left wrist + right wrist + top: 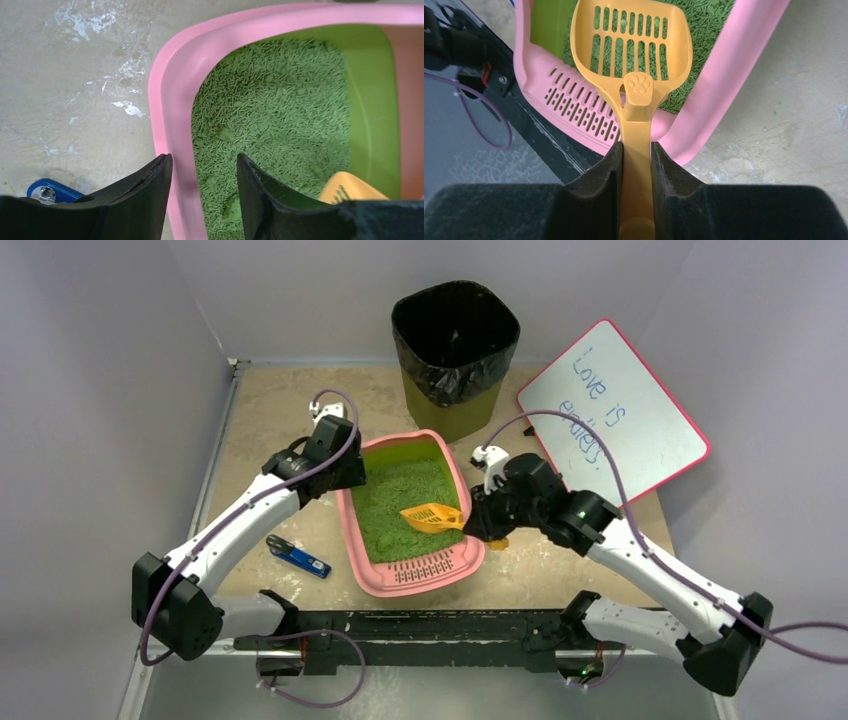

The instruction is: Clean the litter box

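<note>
In the left wrist view only a corner of the orange scoop [350, 187] shows; one black finger [280, 205] hides the rest. The other finger [135, 200] covers part of a blue tool [47, 189], which looks too small to name from above.

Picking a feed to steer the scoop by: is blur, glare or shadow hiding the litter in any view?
Top external: evenly lit, litter box sharp, soft shadows only. Left wrist: litter crisp, no glare; left fingers dark, little detail. Right wrist: scoop sharp, litter behind it readable; right fingers likewise dark.
</note>
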Controlling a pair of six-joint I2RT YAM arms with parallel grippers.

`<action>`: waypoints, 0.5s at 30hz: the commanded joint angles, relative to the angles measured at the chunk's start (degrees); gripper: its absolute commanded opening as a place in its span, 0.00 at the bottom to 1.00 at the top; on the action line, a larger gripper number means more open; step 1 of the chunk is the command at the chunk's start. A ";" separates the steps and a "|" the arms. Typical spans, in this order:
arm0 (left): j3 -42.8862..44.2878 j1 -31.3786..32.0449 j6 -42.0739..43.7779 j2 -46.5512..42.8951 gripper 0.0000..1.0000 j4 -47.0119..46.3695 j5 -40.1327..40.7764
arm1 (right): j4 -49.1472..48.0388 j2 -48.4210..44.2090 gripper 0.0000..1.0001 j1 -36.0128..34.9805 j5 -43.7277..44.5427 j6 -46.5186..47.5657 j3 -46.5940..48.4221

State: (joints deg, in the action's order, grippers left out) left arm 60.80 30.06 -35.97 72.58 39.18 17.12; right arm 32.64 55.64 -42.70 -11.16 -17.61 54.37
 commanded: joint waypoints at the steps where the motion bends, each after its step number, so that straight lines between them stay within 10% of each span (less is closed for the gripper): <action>1: 4.63 -0.86 -3.97 -2.81 0.51 3.63 1.07 | -2.90 4.38 0.00 -5.74 6.82 -1.12 4.05; 15: 0.87 -3.16 -3.48 -13.42 0.61 4.35 18.00 | 7.42 19.56 0.00 -11.97 4.50 7.86 14.96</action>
State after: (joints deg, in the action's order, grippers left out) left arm 63.66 27.38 -39.90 63.96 44.84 26.04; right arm 36.21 73.52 -54.48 -5.26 -14.15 65.06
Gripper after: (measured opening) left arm 0.599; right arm 0.247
